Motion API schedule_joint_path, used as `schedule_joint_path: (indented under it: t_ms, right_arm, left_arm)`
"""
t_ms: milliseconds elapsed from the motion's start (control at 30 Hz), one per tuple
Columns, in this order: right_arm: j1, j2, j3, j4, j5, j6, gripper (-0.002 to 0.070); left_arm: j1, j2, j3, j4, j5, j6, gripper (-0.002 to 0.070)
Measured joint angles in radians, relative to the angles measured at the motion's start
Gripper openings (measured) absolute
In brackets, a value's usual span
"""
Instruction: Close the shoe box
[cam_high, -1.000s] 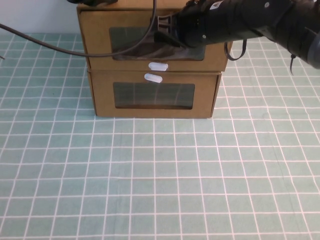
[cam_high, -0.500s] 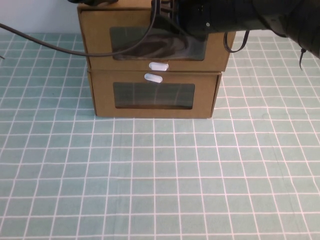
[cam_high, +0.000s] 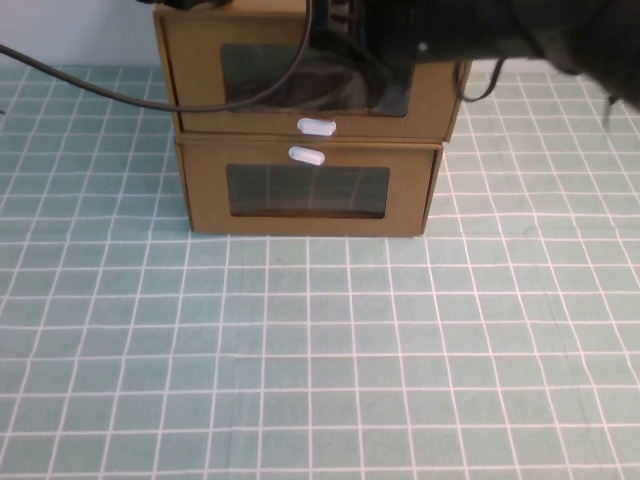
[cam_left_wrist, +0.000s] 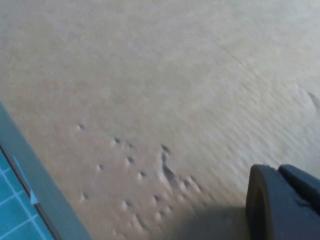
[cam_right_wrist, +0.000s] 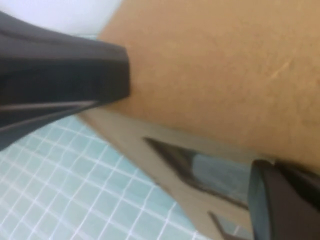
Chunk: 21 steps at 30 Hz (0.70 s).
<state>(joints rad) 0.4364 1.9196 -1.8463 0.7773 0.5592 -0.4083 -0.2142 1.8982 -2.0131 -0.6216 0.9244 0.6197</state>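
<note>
Centrally at the far side of the surface (cam_high: 320, 340), two matching cardboard boxes sit stacked. Upper one is the shoe box (cam_high: 190, 80): clear window in front, small white tab (cam_high: 316, 126) just below the window. Lower box (cam_high: 205, 190) has its white tab (cam_high: 306, 154) above its own window; the two tabs sit just apart, one over the other. Shoe box front overhangs the lower box front slightly on both sides.

Right arm (cam_high: 500, 30) reaches in from the right across the top of the shoe box, covering the upper right part of its window and front. Right gripper (cam_right_wrist: 190, 125) is spread wide; in the right wrist view one finger (cam_right_wrist: 60, 85) lies against the cardboard top and the other (cam_right_wrist: 280, 200) shows near the window edge, nothing clamped between them.

Left gripper (cam_left_wrist: 285, 200) is over bare cardboard in the left wrist view, only one dark fingertip showing; open or closed, cannot tell. A strip of teal grid mat shows beside that cardboard edge. In the high view only a dark bit of it shows at the top edge above the box's left corner.

Black cable (cam_high: 120, 95) trails from the left edge across the shoe box front up toward the arm.
</note>
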Motion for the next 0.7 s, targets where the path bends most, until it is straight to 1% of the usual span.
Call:
schedule_joint_path:
  t_ms: [133, 233, 467, 567, 700]
  right_arm:
    - [-0.007, -0.085, 0.000, 0.002, 0.085, -0.013, -0.0011]
    - [-0.007, -0.163, -0.002, -0.055, 0.172, 0.030, -0.0011]
    - [0.011, -0.347, 0.023, -0.383, 0.415, 0.231, -0.0011]
    - [0.051, -0.480, 0.118, -0.501, 0.449, 0.306, -0.0011]
    - [0.088, -0.754, 0.323, -0.582, 0.452, 0.371, -0.0011]
  left_arm:
    - [0.000, -0.038, -0.024, 0.025, 0.037, 0.000, -0.0005]
    - [0.000, -0.094, -0.033, 0.035, 0.060, -0.002, -0.0005]
    - [0.000, -0.239, -0.012, 0.099, 0.090, -0.030, -0.0005]
    - [0.000, -0.362, 0.090, 0.108, 0.032, -0.029, -0.0005]
    - [0.000, -0.585, 0.352, 0.068, -0.088, 0.015, -0.0005]
